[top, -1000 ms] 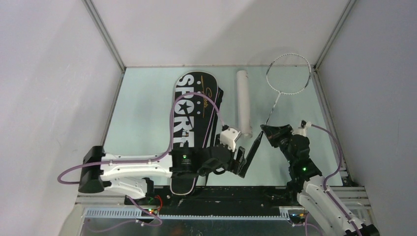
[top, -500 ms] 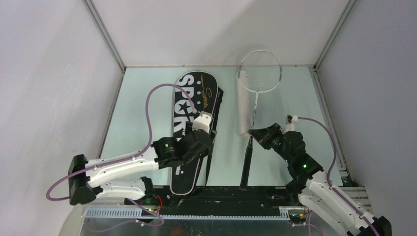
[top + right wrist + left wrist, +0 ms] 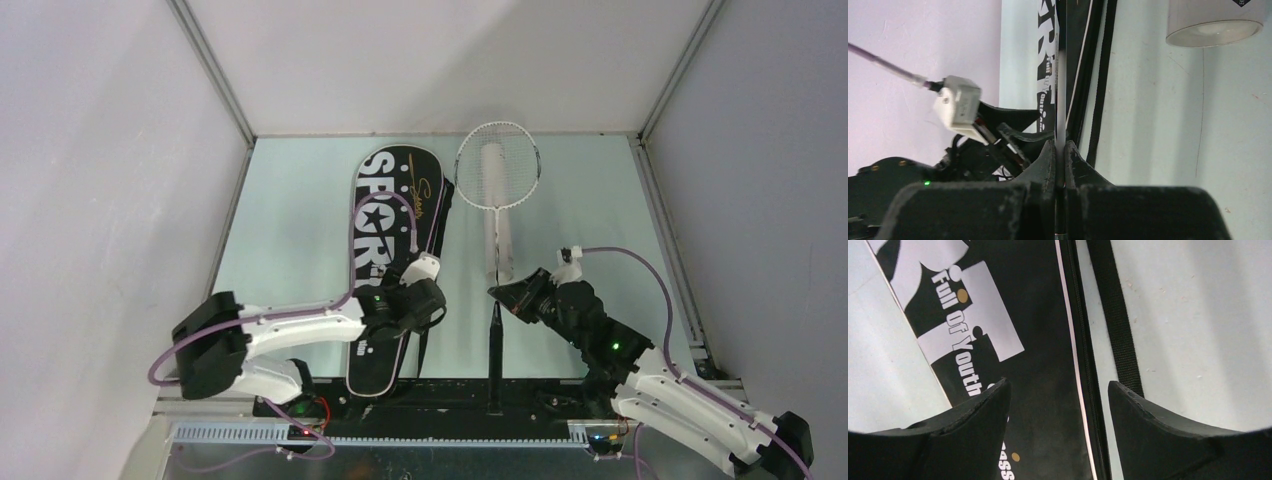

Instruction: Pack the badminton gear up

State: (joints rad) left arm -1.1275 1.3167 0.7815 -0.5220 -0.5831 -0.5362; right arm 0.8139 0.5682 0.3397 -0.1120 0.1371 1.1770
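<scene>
The right gripper (image 3: pixel 495 292) is pinched tight on the thin shaft of the silver-framed racket (image 3: pixel 497 166), its strung head at 12 o'clock over the long white cardboard tube (image 3: pixel 506 245), its black handle toward 6 o'clock. At the tube's 9 o'clock lies the black racket-shaped bag (image 3: pixel 385 215) lettered "SPORT"; the left gripper (image 3: pixel 1058 385) hangs over its 4 o'clock edge, jaws spread wide, holding nothing.

The counter (image 3: pixel 285 215) in front of me is pale green and smooth, with a few small specks on it. Plain light grey walls (image 3: pixel 440 60) close it on three sides, and silver metal posts (image 3: pixel 213 72) stand in both far corners. The light is soft and even.
</scene>
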